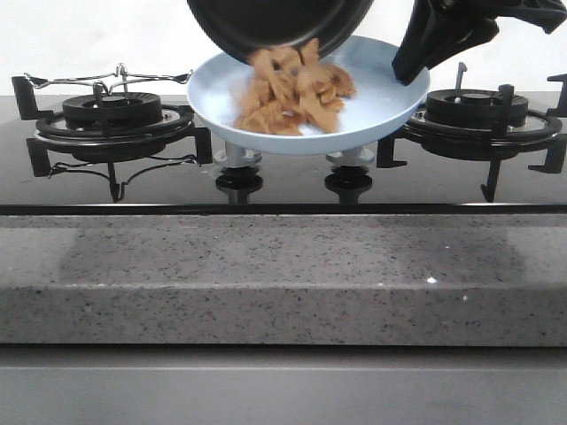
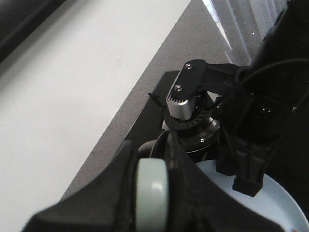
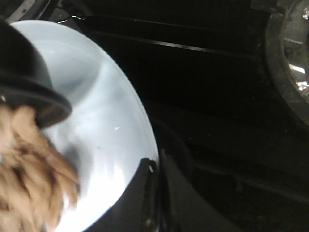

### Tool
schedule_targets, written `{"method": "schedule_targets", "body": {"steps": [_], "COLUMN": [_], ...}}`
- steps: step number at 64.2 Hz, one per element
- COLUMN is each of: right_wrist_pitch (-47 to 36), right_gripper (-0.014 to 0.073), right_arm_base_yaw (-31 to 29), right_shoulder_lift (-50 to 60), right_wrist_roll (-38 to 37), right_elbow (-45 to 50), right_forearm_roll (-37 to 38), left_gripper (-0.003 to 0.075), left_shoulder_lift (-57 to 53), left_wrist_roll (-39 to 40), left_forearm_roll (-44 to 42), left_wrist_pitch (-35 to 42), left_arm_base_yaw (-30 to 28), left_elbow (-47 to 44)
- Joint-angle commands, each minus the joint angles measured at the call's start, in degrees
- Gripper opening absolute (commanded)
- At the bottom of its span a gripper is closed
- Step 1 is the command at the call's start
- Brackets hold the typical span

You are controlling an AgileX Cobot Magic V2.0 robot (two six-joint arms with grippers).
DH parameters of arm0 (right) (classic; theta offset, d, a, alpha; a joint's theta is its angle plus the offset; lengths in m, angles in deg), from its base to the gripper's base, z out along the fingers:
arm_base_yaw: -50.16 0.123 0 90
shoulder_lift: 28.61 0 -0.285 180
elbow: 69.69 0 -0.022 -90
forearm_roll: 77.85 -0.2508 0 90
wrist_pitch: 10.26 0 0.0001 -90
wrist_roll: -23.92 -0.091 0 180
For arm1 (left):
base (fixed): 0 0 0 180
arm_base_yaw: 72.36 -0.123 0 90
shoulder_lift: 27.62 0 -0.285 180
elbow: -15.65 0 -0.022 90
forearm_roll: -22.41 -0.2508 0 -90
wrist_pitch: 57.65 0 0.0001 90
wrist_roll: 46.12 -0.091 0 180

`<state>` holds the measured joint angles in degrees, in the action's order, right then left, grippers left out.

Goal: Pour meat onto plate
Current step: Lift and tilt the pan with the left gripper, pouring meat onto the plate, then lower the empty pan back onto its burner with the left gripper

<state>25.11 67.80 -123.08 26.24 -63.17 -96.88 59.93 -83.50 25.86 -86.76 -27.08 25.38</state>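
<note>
1. Orange-brown meat (image 1: 292,93) is in the middle of the pour. Part of it already lies as a heap on the plate (image 1: 381,115), and part is blurred and seems to be sliding over the lip of the black frying pan (image 1: 266,22).
2. The pan is tilted steeply above the far side of the plate, with its lip very near the heap. How much meat is left inside I cannot tell, because the front view shows only its underside.
3. The plate does not rest on the stove. It hangs in the air between the left burner (image 1: 115,111) and the right burner (image 1: 478,111), leaning a little toward the camera.
4. The right gripper (image 3: 153,166) pinches the rim of the plate, one finger above and one below.
5. The left gripper (image 2: 152,169) is pressed around a pale green rounded piece, which I judge to be the pan handle (image 2: 152,198).
6. In my judgement the main part is nearly done. What is left is to empty the last pieces, bring the pan level again and set the plate down.
</note>
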Motion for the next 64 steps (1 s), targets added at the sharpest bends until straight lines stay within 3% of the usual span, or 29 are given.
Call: {"method": "schedule_targets", "body": {"steps": [1, 20, 30, 33, 42, 53, 64], "right_wrist_pitch": [-2.79, -2.73, -2.73, -2.73, -2.73, -2.73, -2.73], "right_gripper": [-0.0069, -0.0069, -0.0069, -0.0069, -0.0069, -0.0069, -0.0069], "right_arm_base_yaw": [0.06, 0.06, 0.06, 0.06, 0.06, 0.06, 0.06], "right_shoulder_lift": [2.54, 2.54, 2.54, 2.54, 2.54, 2.54, 2.54], "right_wrist_roll": [0.45, 0.45, 0.45, 0.45, 0.45, 0.45, 0.45], "right_elbow": [-1.61, -1.61, -1.61, -1.61, -1.61, -1.61, -1.61], "right_forearm_roll": [-1.39, -1.39, -1.39, -1.39, -1.39, -1.39, -1.39], "left_gripper": [0.0006, 0.0006, -0.0017, -0.0018, -0.0017, -0.0017, -0.0017], "left_shoulder_lift": [-2.4, -3.21, -5.87, -6.57, -6.83, -3.69, 1.48], "left_wrist_roll": [0.87, 4.23, 16.11, 16.78, 15.67, 2.48, -1.34], "left_forearm_roll": [-2.93, -2.82, 1.58, 7.1, 34.73, 72.64, 90.73], "left_wrist_pitch": [5.99, 3.08, 4.02, 4.58, 1.9, -7.82, -15.26], "left_arm_base_yaw": [0.93, -0.33, -7.74, -11.78, -26.54, -46.39, -57.79], "left_elbow": [2.29, 2.29, 2.29, 2.29, 1.78, -3.83, -10.22]}}
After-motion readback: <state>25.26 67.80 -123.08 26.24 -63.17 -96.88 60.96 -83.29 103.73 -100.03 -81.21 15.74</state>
